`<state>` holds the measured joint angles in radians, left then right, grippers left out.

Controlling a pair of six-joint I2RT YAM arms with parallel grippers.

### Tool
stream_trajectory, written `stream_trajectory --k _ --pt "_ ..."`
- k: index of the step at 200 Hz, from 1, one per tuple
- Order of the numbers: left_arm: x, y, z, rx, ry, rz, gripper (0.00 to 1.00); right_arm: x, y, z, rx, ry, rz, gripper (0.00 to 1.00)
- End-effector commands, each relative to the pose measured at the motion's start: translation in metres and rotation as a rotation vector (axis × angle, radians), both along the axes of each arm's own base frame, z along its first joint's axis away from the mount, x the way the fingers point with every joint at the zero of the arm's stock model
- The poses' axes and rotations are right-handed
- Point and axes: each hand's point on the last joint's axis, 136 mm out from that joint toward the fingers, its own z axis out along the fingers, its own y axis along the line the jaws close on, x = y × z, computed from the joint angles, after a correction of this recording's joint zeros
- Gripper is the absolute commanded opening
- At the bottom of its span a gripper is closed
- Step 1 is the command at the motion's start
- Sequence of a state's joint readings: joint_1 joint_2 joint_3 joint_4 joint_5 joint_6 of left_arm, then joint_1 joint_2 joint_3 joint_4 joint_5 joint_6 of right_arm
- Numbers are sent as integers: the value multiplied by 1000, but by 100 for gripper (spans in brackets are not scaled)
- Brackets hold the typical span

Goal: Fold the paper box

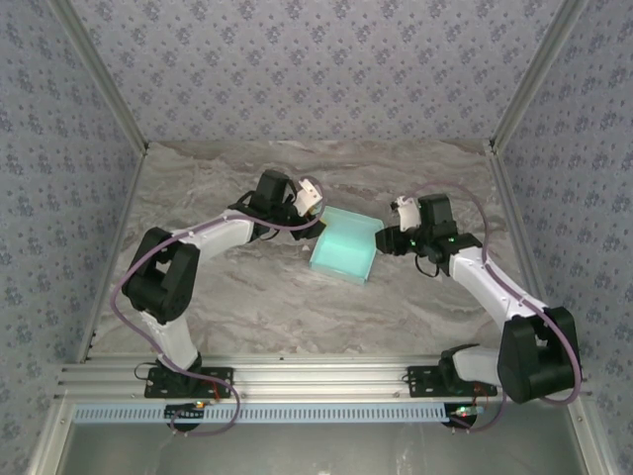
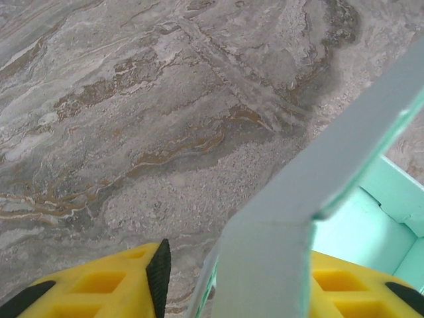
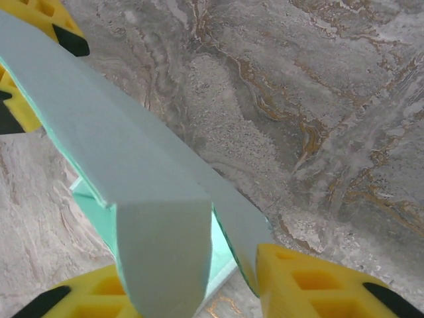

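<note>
On table [image 1: 247,297], paper box [image 1: 344,247]: left hand [image 2: 235,278] half-open astride edge; right hand [image 3: 192,278] grip unclear.

There is one paper box [image 1: 345,246], light turquoise, on one marbled surface [image 1: 247,297]. There are two robot arms, a left arm [image 1: 168,277] and a right arm [image 1: 495,287]. There are two hands, one per arm: the left hand [image 1: 313,201] and the right hand [image 1: 398,234]. Each hand has two yellow fingers [image 2: 99,288], four in all.
</note>
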<state>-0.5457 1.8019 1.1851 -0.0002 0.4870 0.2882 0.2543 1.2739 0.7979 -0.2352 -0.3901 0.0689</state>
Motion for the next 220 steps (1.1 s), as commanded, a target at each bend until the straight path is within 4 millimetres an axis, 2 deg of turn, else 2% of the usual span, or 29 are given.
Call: stream_trajectory --k 1,50,66,110,148,158,184,220 --pt "-3 -8 8 -30 17 -34 42 8 9 9 34 -9 8 35" --pt "-13 -11 9 -47 40 -7 29 8 20 4 82 28 -24 27" --pt "-12 -11 8 -38 55 24 21 9 21 2 80 37 -59 29" --pt "-15 -13 10 -35 60 63 18 11 23 -2 67 29 -130 21" --pt "-14 -7 14 -45 79 127 26 15 22 -6 27 -1 -153 17" --pt "-13 -5 17 -54 84 145 37 15 20 -7 9 -13 -162 17" --pt "-13 4 25 -77 43 190 54 16 15 -9 -20 -32 -176 15" --pt "-12 21 19 -50 58 238 56 16 13 -7 -29 -48 -185 13"
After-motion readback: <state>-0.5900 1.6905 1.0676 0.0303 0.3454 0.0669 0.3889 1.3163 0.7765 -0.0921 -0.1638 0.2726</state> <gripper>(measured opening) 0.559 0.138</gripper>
